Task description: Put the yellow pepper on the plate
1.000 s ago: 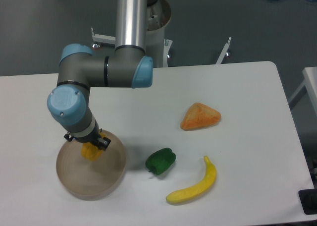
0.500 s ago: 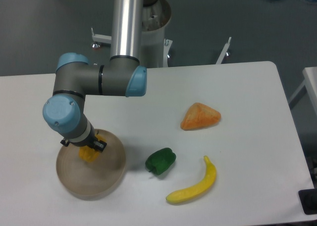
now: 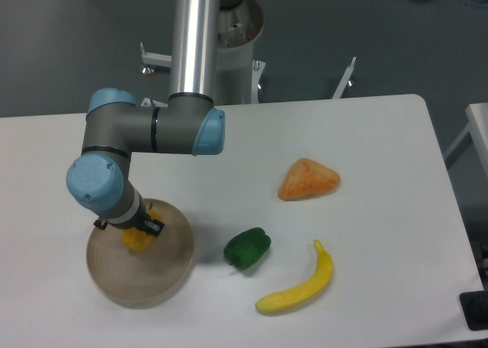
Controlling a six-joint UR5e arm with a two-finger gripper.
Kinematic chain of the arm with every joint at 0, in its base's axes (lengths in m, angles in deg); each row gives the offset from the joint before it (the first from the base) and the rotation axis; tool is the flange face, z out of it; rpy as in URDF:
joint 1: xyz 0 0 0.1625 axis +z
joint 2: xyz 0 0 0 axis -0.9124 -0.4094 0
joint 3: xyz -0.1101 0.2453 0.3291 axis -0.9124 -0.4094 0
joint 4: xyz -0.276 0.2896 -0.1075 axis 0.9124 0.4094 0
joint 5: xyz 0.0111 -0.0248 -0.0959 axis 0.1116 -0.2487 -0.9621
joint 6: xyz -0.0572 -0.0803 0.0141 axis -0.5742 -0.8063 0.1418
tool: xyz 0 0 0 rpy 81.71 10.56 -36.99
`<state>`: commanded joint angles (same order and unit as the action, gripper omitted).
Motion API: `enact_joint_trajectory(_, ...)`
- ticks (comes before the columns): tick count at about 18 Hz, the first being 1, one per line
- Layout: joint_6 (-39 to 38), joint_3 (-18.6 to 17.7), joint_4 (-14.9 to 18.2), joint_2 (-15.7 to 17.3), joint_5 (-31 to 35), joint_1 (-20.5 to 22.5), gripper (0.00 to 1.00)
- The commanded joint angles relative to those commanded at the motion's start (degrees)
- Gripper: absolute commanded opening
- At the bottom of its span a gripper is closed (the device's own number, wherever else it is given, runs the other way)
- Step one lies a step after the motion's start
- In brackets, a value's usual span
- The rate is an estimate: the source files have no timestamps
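Observation:
The yellow pepper [image 3: 137,239] is over the round beige plate [image 3: 145,275] at the front left of the table, at or just above its surface. My gripper [image 3: 139,230] hangs straight down over the plate with the pepper between its fingers. The wrist hides most of the fingers and the top of the pepper. I cannot tell whether the jaws still press on the pepper.
A green pepper [image 3: 247,248] lies just right of the plate. A yellow banana [image 3: 300,285] lies at the front, right of it. An orange wedge [image 3: 308,179] lies further back at the right. The arm's grey base column [image 3: 197,35] stands behind the table.
The arm has come down a little over the plate, taking the pepper with it. In the last half second it barely moved.

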<state>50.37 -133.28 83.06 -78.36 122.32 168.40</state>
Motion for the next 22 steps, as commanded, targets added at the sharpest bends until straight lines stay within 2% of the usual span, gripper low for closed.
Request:
enact_joint_trajectory(7,0.0,0.1,-0.1,-0.2,-0.1,-0.3,0.61)
enact_joint_trajectory(11,0.1,0.5,-0.1,0.2,0.0,-0.2,0.92)
enact_joint_trajectory(13,0.1,0.7,-0.1,0.4,0.1,-0.2,0.99)
enact_joint_trajectory(18,1.2,2.4,-0.4,1.5,0.1,0.8,1.00)
enact_joint_trajectory(20,2.2,3.2,-0.6,1.8,0.2,3.7,1.00)
enact_joint_trajectory(22,6.3,3.4,-0.5,2.8,0.3,5.9,1.00)
